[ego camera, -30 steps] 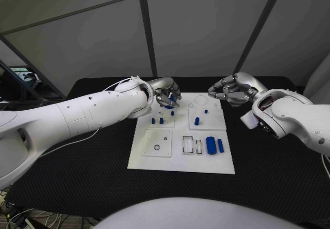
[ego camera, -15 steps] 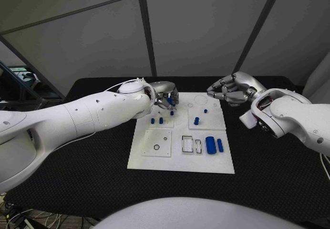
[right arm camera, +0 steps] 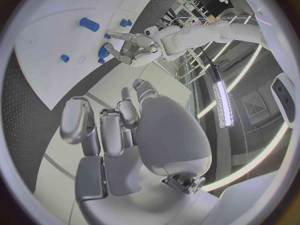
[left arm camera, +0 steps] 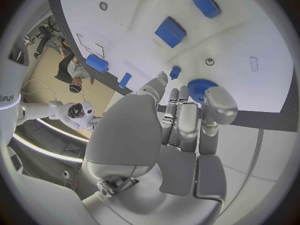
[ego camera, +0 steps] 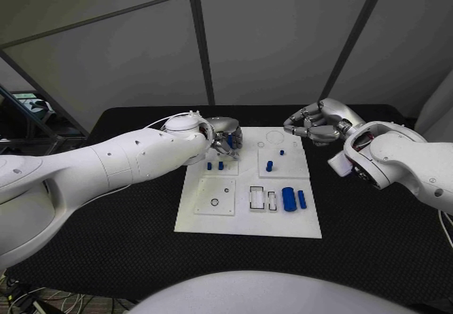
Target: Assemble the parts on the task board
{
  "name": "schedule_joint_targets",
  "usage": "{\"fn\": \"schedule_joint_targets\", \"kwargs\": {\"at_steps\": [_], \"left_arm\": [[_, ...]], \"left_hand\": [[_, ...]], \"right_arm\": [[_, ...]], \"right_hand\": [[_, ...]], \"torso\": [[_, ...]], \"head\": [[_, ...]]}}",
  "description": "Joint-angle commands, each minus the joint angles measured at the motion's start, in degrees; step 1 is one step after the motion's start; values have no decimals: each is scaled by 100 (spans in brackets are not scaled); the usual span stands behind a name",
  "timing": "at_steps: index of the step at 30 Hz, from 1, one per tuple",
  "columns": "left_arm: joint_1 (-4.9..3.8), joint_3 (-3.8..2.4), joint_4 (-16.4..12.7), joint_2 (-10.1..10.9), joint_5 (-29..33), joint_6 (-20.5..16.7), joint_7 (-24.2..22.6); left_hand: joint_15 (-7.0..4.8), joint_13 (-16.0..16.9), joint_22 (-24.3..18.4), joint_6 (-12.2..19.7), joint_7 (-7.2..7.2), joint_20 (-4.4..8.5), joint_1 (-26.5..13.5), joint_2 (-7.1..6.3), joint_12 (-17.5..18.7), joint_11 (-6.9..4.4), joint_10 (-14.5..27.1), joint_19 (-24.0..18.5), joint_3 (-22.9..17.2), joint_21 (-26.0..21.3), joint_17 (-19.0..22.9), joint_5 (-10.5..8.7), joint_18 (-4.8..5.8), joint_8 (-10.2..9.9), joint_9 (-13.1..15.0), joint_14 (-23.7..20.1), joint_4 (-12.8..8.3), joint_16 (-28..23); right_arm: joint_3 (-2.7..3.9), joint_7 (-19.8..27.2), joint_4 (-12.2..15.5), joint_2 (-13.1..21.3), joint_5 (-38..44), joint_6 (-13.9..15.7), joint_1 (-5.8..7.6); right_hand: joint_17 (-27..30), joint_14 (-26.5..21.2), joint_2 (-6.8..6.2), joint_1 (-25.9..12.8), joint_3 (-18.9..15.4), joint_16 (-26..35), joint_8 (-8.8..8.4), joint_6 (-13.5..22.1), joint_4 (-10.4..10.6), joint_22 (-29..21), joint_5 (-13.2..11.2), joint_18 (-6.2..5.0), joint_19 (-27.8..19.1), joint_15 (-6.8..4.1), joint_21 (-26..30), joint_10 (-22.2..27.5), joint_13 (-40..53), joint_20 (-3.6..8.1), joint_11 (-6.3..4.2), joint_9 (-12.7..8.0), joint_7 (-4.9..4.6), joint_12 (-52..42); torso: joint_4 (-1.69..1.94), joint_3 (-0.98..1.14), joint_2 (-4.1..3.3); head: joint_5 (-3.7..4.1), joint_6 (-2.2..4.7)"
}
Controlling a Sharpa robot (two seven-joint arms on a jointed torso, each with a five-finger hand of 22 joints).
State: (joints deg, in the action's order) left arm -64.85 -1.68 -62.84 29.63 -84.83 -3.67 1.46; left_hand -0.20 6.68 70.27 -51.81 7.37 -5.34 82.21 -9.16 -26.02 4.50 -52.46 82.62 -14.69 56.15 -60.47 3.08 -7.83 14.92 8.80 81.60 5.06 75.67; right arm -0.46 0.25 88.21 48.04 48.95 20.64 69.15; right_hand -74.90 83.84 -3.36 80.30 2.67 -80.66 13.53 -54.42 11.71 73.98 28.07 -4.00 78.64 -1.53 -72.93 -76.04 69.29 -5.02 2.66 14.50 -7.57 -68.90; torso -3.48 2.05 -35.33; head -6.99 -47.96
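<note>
The white task board (ego camera: pixel 247 222) lies in the middle of the black table. My left hand (ego camera: pixel 226 139) hovers over its far left corner and has its fingertips at a small blue peg, beside a round blue toothed part (left arm camera: pixel 199 88) on the board; the same part (right arm camera: pixel 103 50) is seen in the right wrist view. Small blue pegs (ego camera: pixel 215 165) stand just in front of that hand, and two more (ego camera: pixel 270 166) stand in the panel to the right. A thick blue cylinder (ego camera: pixel 289 199) and a thinner one (ego camera: pixel 302 199) lie near the board's right edge. My right hand (ego camera: pixel 316 124) is curled, holds nothing, and sits past the far right corner.
Two rectangular slots (ego camera: pixel 256 197) sit beside the cylinders. A square panel (ego camera: pixel 216 196) with small round holes takes up the board's near left. Bare black table (ego camera: pixel 104 222) surrounds the board on all sides.
My left hand has shifted slightly toward me and down over the far left panel, while the blue toothed part stays on the board. The right hand has barely moved.
</note>
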Motion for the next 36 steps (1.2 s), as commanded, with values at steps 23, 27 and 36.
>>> {"fn": "schedule_joint_targets", "kwargs": {"at_steps": [23,27,36], "left_arm": [[84,-3,191,-130,-79,171,73],[88,-3,205,-143,-79,181,75],[94,-3,226,-150,-78,240,82]], "left_hand": [[-18,-106,276,-321,0,29,178,173,241,-28,-503,102,-449,385,57,26,229,-139,-91,70,-131,89],[-28,-122,314,-364,2,33,187,175,295,-36,-578,104,-554,429,66,28,237,-169,-106,72,-156,101],[-43,-143,391,-461,6,42,190,173,392,-54,-722,112,-739,521,78,25,251,-217,-126,76,-211,125]], "right_arm": [[3,43,10,-27,-3,-16,9],[3,44,8,-31,-3,-19,9],[3,46,2,-43,-3,-26,9]], "right_hand": [[-393,204,50,12,35,-1,29,43,-10,3,12,-59,10,30,10,13,9,5,5,11,-5,5],[-407,210,57,16,43,-12,32,40,-9,17,13,-56,21,29,-4,3,21,6,4,15,-3,-8],[-416,213,60,18,46,-19,34,38,-9,21,13,-54,25,29,-8,-3,28,6,4,16,-3,-16]], "torso": [[-4,3,1],[-2,3,3],[3,5,5]], "head": [[-2,-27],[-6,-33],[-1,-38]]}}
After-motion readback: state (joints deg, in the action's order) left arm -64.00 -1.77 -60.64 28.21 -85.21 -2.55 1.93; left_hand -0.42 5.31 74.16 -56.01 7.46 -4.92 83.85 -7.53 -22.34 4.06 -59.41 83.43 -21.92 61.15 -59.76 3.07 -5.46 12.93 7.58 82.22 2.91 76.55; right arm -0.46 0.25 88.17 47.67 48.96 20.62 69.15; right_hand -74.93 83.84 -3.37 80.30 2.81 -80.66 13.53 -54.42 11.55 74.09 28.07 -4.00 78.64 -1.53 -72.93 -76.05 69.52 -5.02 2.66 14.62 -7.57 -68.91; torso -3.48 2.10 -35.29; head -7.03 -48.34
